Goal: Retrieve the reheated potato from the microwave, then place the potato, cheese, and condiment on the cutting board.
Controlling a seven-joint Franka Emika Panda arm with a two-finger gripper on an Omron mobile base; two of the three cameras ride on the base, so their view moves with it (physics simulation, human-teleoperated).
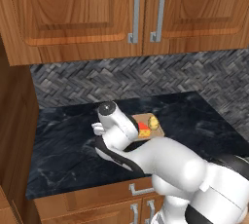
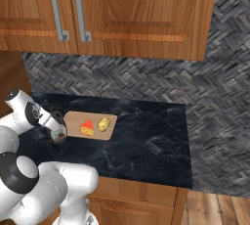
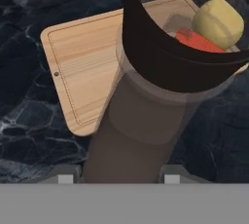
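In the right base view the board (image 2: 73,121) lies on the dark worktop (image 2: 146,141) left of centre, with the cheese (image 2: 87,128) and the potato (image 2: 103,124) side by side on its right half, so two of the three items look already delivered and the microwave part of the task seems done. The claw (image 2: 58,132) sits at the left edge of that frame, just off the board's left end, with the bottle (image 2: 59,133) in it; in the hand view the bottle (image 3: 146,121) rises between the two finger tips at the bottom and fills the middle of the frame, its dark body nearly hiding the cheese (image 3: 197,40) and partly covering the potato (image 3: 219,22) at upper right. The fingers press on either side of its lower part, closed about as far as its width allows, so it appears firmly held. The bare left half of the board (image 3: 82,67) lies open beyond the bottle, and this is likely why the claw approaches from that end: the bottle can be set down there without knocking the food. Whether its base touches the worktop or hangs above it I cannot tell. In the left base view the arm covers the bottle, and the cheese (image 1: 144,131) and potato (image 1: 153,122) peek out at centre.
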